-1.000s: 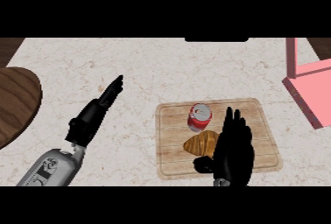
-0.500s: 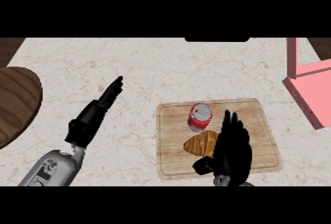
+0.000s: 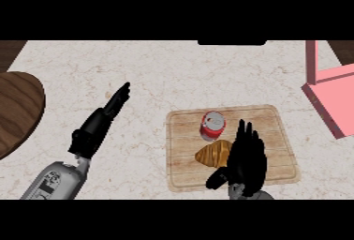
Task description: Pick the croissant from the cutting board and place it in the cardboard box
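A golden-brown croissant [image 3: 211, 153] lies near the middle of the wooden cutting board [image 3: 275, 125], just below a red can [image 3: 213, 125]. My right hand [image 3: 245, 158] hovers over the board with straight fingers pointing away, its left edge against or over the croissant's right end, thumb low at the board's front. My left hand [image 3: 99, 125] rests open on the counter well left of the board. The box [image 3: 330, 96] shows as a pink open container at the right edge, partly cut off.
A dark round wooden surface [image 3: 15, 112] sits at the left edge. Marble counter lies between the board and the pink box. A dark slot [image 3: 231, 42] shows at the top centre.
My right hand has crept slightly left, back and lower over the board toward the croissant. The left hand, can and croissant have not moved.
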Robot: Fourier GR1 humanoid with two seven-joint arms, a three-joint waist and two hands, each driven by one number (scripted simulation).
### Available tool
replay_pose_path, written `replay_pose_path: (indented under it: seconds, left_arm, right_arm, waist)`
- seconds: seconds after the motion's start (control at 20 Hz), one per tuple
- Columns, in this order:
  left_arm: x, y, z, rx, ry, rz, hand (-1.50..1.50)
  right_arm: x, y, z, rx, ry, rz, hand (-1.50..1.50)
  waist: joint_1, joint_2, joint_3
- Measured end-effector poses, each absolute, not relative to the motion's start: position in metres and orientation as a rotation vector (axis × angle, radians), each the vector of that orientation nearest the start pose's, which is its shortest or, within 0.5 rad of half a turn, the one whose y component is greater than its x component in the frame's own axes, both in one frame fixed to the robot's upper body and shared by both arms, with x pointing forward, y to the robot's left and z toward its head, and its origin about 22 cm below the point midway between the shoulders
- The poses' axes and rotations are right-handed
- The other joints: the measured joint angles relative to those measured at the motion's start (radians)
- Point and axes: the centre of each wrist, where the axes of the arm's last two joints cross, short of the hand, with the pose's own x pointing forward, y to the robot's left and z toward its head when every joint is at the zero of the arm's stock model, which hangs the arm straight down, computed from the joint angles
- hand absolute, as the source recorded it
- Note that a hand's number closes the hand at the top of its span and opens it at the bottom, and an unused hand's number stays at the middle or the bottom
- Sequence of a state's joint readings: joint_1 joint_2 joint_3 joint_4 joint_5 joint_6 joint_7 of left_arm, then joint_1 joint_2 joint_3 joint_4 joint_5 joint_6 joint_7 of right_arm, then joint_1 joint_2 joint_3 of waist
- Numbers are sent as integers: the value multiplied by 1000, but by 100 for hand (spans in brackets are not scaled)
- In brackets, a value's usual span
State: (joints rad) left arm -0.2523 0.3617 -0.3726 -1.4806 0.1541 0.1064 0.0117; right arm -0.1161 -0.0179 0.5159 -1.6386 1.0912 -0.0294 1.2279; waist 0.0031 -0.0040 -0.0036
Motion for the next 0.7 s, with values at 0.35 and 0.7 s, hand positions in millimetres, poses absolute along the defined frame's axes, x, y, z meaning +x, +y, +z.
replay_pose_path:
  seconds: [0.35,0.7]
  left_arm:
    - [282,207,35,-34,-1599,-457,0]
    - [280,211,31,-38,-1604,-447,0]
  right_arm:
    - [227,-110,25,-1004,-717,581,150]
    - [228,-106,22,-1015,-726,614,150]
  waist:
    - [-2,-2,1]
    - [-2,-7,-4]
